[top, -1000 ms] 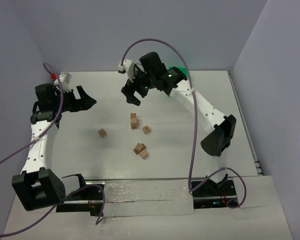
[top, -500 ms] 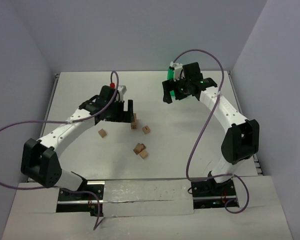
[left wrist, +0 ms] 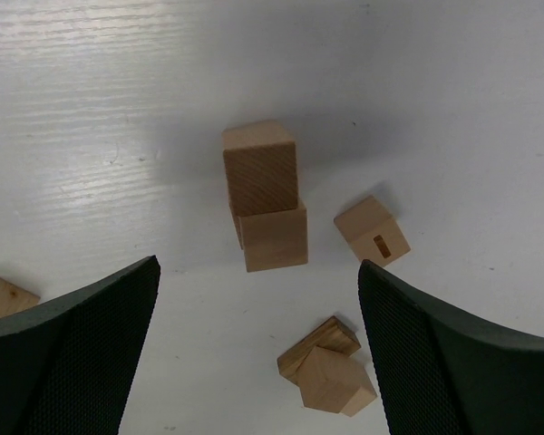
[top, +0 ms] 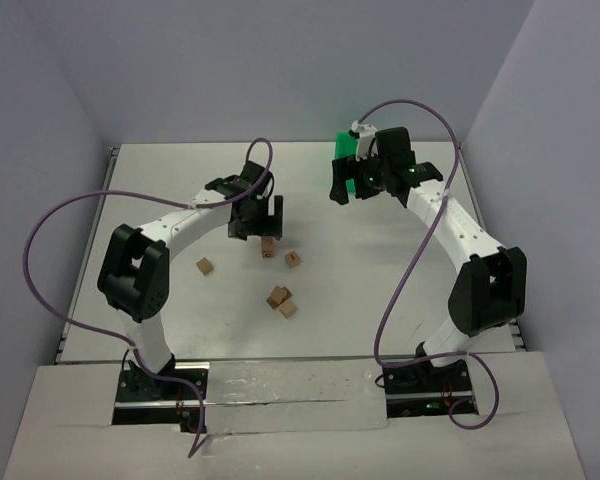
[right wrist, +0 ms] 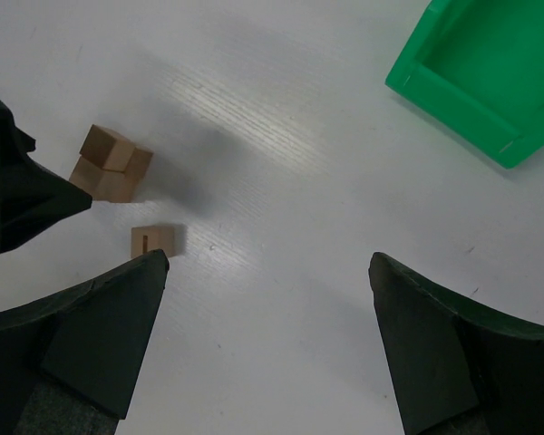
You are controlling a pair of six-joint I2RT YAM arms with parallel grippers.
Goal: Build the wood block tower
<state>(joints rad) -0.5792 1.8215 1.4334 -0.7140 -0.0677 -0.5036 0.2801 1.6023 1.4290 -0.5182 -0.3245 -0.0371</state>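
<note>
A tower [top: 269,247] of two tan wood cubes stands mid-table; in the left wrist view [left wrist: 265,199] the top cube sits slightly skewed on the lower one. My left gripper [top: 257,226] hovers just behind it, open and empty [left wrist: 258,267], its jaws wide apart. Loose cubes lie around: a slotted one [top: 293,259] [left wrist: 372,230], a touching pair [top: 282,302] [left wrist: 326,367], and a single one at the left [top: 205,266] [left wrist: 4,297]. My right gripper [top: 346,186] is open and empty [right wrist: 269,261] above bare table. The tower [right wrist: 111,163] and the slotted cube [right wrist: 152,240] show in its view.
A green plastic bin [top: 346,146] [right wrist: 480,72] stands at the back, right behind the right gripper. Purple cables loop over both arms. Grey walls close in the table on three sides.
</note>
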